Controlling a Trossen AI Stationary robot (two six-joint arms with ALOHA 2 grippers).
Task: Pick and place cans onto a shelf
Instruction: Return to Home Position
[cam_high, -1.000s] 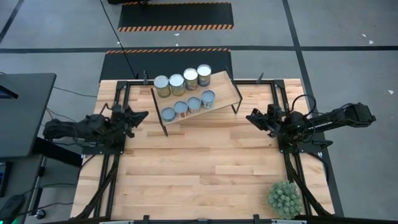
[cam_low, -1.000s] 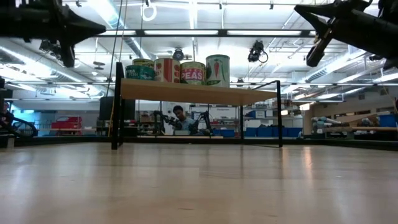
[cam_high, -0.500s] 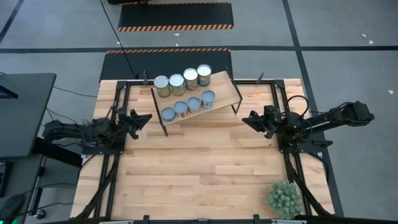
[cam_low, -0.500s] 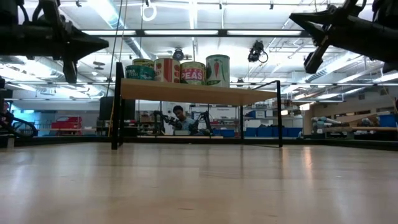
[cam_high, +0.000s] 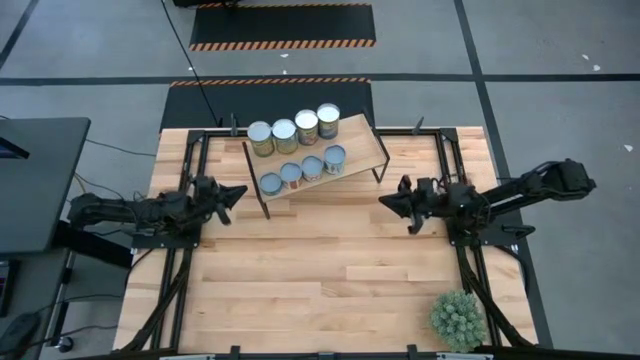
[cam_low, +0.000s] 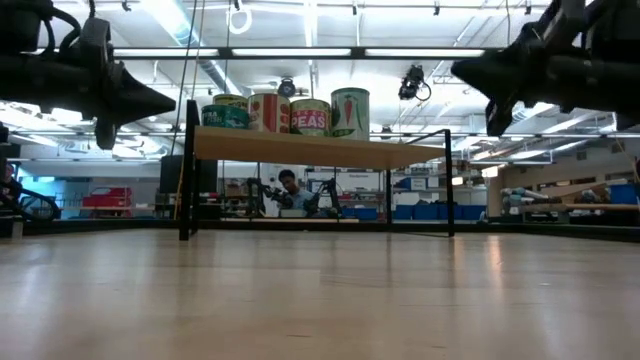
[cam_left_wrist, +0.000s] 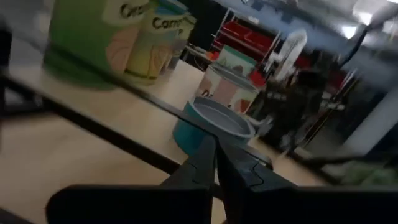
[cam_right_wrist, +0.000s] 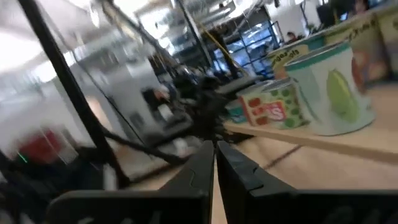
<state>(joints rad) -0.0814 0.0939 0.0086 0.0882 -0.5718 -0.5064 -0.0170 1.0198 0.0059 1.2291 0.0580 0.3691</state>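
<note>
The shelf (cam_high: 355, 143), a light-wood board on a black frame, stands at the table's far middle. Several cans stand upright on it: taller ones (cam_high: 284, 135) in the far row, shorter ones (cam_high: 312, 167) in the near row. They also show in the low view (cam_low: 290, 115). My left gripper (cam_high: 240, 190) is shut and empty, left of the shelf, pointing at it; its wrist view shows a short teal can (cam_left_wrist: 211, 127) ahead. My right gripper (cam_high: 384, 201) is shut and empty, right of the shelf's near corner. Both hang above the tabletop (cam_low: 160, 100) (cam_low: 462, 70).
A green spiky plant (cam_high: 458, 320) stands at the table's near right corner. The shelf's black legs (cam_low: 186, 170) reach down to the tabletop. Bare wood (cam_high: 320, 270) lies between the arms and toward the near edge. A person (cam_low: 290, 188) sits in the room beyond.
Both grippers have stayed shut, gone inward toward the table's middle and come down a little. The left has gone toward the right edge, nearer the shelf's left end. The right has gone toward the left edge. The cans and the shelf have not moved.
</note>
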